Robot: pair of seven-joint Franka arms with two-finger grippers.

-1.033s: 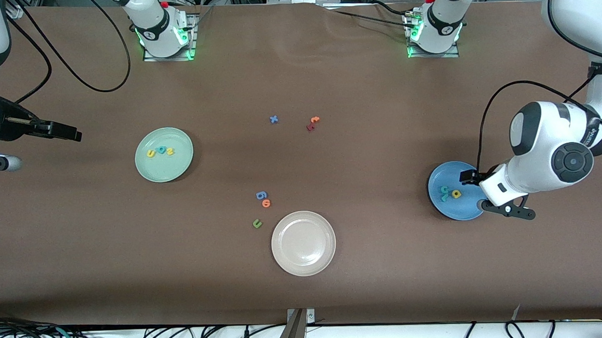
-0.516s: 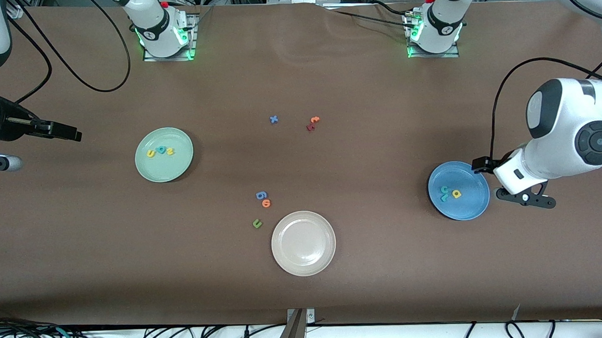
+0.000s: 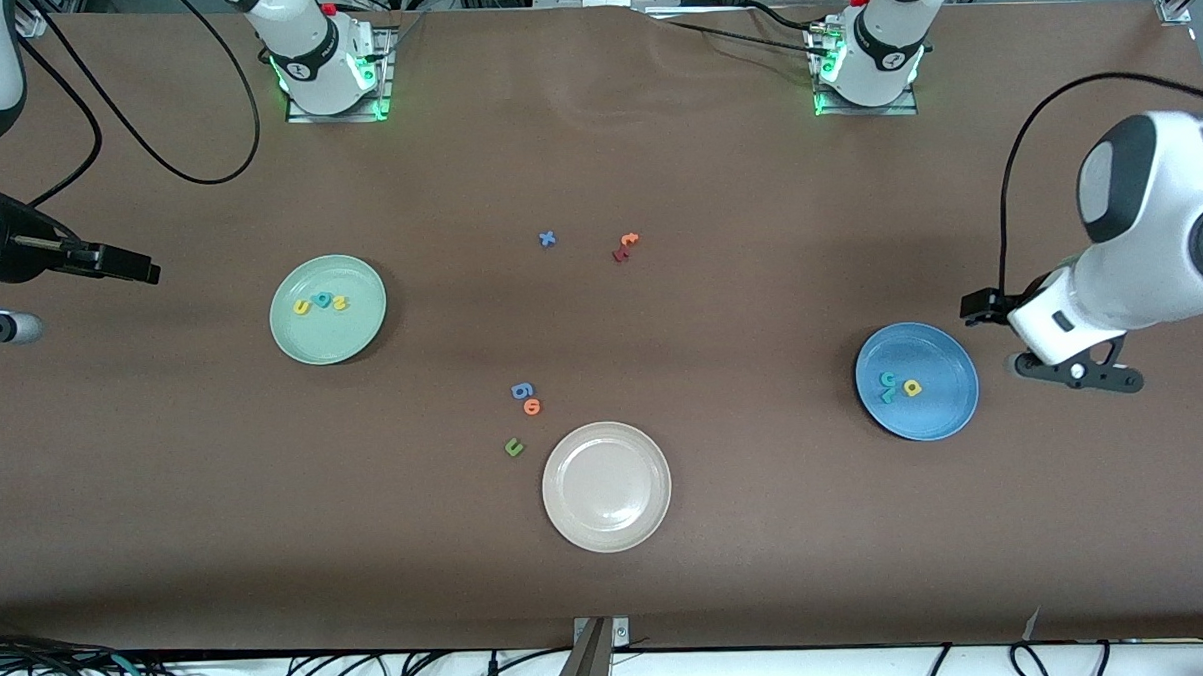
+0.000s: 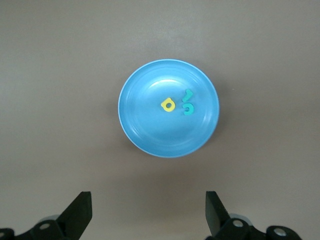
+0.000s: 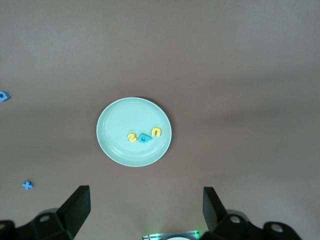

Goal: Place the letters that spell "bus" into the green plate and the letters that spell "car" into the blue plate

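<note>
Sorting looks complete: the 3 "bus" letters (image 3: 321, 303) lie in the green plate (image 3: 307, 345) and the 3 "car" letters (image 3: 898, 386) in the blue plate (image 3: 942, 416), so both the left gripper (image 4: 148, 212) beside the blue plate and the right gripper (image 5: 145, 210) at the right arm's end of the surface, jaws spread and empty, need only retreat.

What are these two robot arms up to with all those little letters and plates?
They sort foam letters into plates, and that looks done. The green plate holds a yellow "u", a teal "b" and a yellow "s"; the blue plate holds a teal "c", a teal "r" and a yellow "a". Both grippers are open and empty: the left gripper hangs over bare table beside the blue plate, the right gripper near the right arm's end. Spare letters and a beige plate lie untouched mid-table.
</note>
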